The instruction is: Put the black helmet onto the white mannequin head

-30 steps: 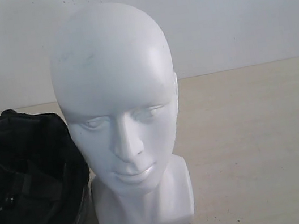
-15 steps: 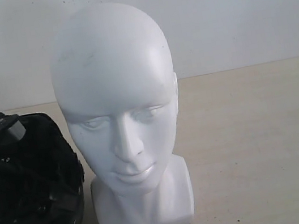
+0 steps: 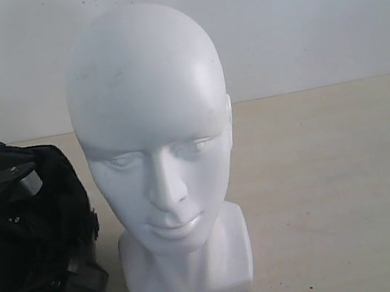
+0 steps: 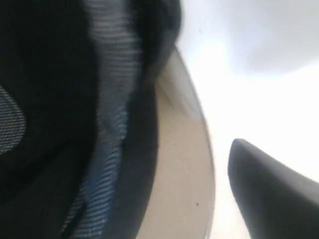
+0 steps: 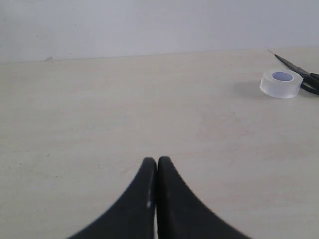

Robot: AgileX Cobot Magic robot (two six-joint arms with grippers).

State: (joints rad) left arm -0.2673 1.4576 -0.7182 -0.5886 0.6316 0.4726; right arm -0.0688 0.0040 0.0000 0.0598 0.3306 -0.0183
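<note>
In the exterior view, the black helmet [image 3: 25, 249] is seen lying on the table [image 3: 336, 182] just left of the white mannequin head [image 3: 150, 123], its open side and dark padding turned towards the camera; whether the two touch cannot be told. A grey part of the left gripper is seen reaching in at the helmet, away from the head. In the left wrist view, the padded lining [image 4: 60, 124] is shown very close, with a clear curved edge, probably the visor [image 4: 184, 164], beside it. Of the left gripper [image 4: 259, 194] only one dark finger is seen here, so it cannot be told whether the jaws are wide or closed on the rim. In the right wrist view, the right gripper [image 5: 157, 164] is shown empty, jaws pressed together, over bare table with a tape roll [image 5: 281, 83] and scissors [image 5: 304, 74] beyond. The shell is judged stiff, smooth and slippery outside, so the padded rim is best taken, not the thin visor; the glossy head could be tipped.
</note>
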